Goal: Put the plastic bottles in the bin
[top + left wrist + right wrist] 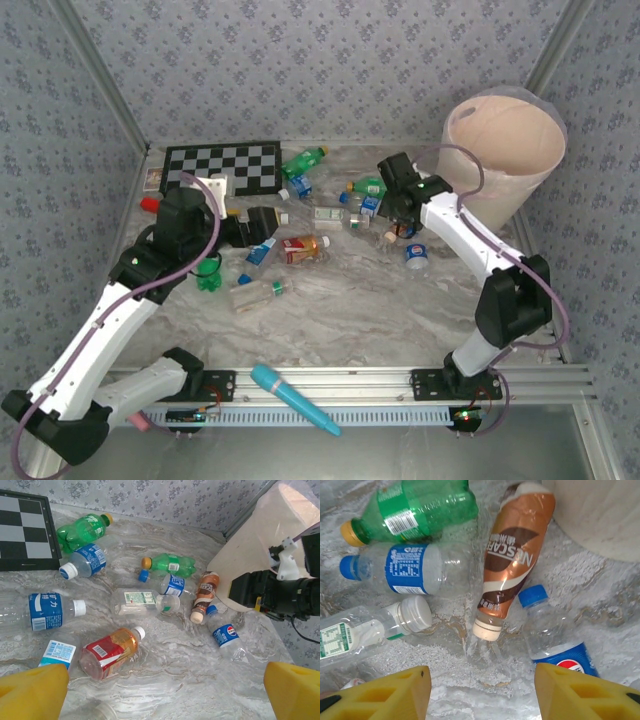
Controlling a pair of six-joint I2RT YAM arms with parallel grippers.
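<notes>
Several plastic bottles lie scattered on the marble table (350, 300). My right gripper (482, 676) hovers open over bare table just short of a brown Nescafe bottle's (512, 555) cap, with a blue-capped Pepsi bottle (555, 635) beside its right finger. A green bottle (415, 510), a blue-label bottle (405, 567) and a white-capped clear bottle (370, 627) lie to the left. The pale bin (505, 150) stands behind, right of the right gripper (400, 215). My left gripper (165, 675) is open above the table, near a red-label bottle (107, 650).
A chessboard (222, 165) lies at the back left, with a small red block (149, 203) near it. A teal microphone (292, 398) rests on the front rail. The bin (605, 515) wall rises close behind the Nescafe bottle. Patterned walls enclose the table.
</notes>
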